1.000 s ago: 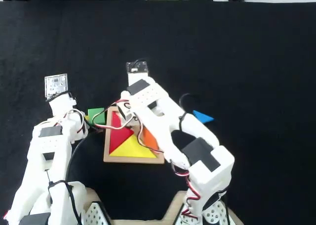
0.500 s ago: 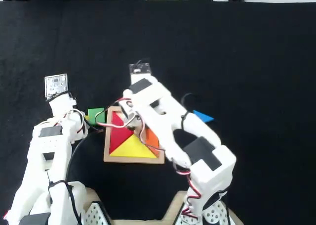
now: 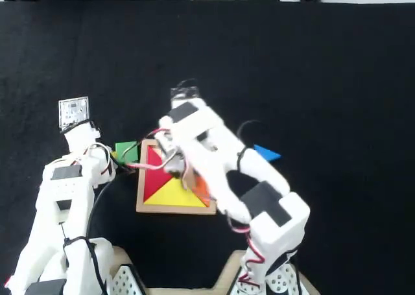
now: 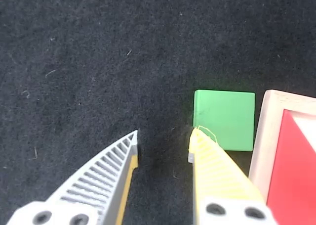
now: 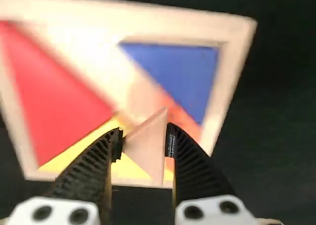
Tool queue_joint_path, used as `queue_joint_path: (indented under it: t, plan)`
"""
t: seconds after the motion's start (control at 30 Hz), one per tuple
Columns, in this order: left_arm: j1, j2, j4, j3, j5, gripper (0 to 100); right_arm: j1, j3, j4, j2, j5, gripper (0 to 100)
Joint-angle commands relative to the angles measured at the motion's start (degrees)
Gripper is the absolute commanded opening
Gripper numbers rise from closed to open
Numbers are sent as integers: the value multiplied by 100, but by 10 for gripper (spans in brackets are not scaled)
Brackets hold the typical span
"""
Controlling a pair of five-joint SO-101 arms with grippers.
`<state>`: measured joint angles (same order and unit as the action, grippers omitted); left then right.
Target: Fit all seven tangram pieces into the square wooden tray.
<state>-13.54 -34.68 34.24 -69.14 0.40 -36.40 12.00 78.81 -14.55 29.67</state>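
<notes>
**Tangram set, tray part-filled**

Square wooden tray (image 3: pixel 174 210) lies on the black cloth (image 3: pixel 324 68). Inside are a red triangle (image 3: pixel 154 175), a yellow triangle (image 3: pixel 170 195) and a blue triangle (image 5: pixel 182 69). The right gripper (image 5: pixel 144 132) is over the tray, clamped on a pale triangle (image 5: pixel 148 151). A green square (image 4: pixel 224 118) sits just outside the tray wall. The left gripper (image 4: pixel 164 133) is beside it with fingers spread and nothing between them. A loose blue triangle (image 3: pixel 266 153) lies apart on the cloth.

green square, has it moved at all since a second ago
No. The green square still lies in the same spot beside the wooden tray's upper left corner in the high view.
</notes>
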Motion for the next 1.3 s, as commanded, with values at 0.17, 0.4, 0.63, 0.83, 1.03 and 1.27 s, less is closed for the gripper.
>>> queue_joint_path:
  t: [0.17, 0.4, 0.63, 0.83, 1.03, 1.27]
  plan:
    - [66, -18, -79, 75, -62, 170, -369, -286, -35, 365, -105, 11]
    - [66, -18, -79, 66, -62, 170, -246, 40, -668, 365, -105, 11]
    - [66, -18, -79, 66, -62, 170, -132, 84, -765, 374, -97, 11]
    - [66, -18, -79, 66, -62, 170, -132, 119, -765, 374, -97, 11]
    - [66, -18, -79, 66, -62, 170, 18, 119, -765, 374, -105, 15]
    - [66, -18, -79, 66, -62, 170, 431, 154, -730, 365, -176, 15]
